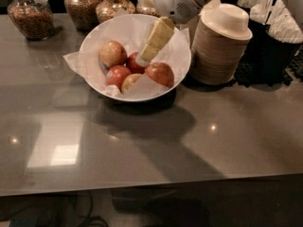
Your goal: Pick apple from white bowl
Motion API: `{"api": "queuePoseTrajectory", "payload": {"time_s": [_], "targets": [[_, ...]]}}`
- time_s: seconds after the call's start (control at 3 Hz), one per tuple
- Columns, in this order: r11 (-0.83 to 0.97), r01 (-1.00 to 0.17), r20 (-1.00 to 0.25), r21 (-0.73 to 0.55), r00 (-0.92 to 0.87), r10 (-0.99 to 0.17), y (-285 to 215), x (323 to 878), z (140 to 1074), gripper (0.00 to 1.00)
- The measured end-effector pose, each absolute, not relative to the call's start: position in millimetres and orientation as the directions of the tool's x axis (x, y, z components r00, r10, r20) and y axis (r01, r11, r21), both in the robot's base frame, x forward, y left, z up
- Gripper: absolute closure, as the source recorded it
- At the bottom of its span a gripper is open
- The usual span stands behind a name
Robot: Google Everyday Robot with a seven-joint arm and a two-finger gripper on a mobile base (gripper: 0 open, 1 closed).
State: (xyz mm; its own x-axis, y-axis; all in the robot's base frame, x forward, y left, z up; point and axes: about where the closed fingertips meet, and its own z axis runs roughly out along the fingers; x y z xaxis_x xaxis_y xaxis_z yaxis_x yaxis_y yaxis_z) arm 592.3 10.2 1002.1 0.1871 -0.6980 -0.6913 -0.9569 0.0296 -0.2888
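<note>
The gripper (144, 57) hangs above the white bowl (163, 92), right over the red apples (161, 74), and I cannot tell if it is open or shut. I think it is reaching in, and next it must go left to the apple (112, 53), the pale one at the bowl's back left. One sticker (110, 73) shows, too small to read.

The gripper (142, 59) hangs tilted above the white bowl (188, 68), its tip over a dark red apple (132, 65). The apple (113, 53) (palest of the lot) lies just beside it on crinkled paper lining (75, 60). Stacked tan disposable bowls (220, 48) stand near.
</note>
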Motion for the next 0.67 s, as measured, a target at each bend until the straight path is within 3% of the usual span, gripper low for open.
{"api": "queuePoseTrajectory", "payload": {"time_s": [0.67], "targets": [[-0.056,-0.965,-0.77,-0.257,0.239,-0.591,78,633,983,0.0]]}}
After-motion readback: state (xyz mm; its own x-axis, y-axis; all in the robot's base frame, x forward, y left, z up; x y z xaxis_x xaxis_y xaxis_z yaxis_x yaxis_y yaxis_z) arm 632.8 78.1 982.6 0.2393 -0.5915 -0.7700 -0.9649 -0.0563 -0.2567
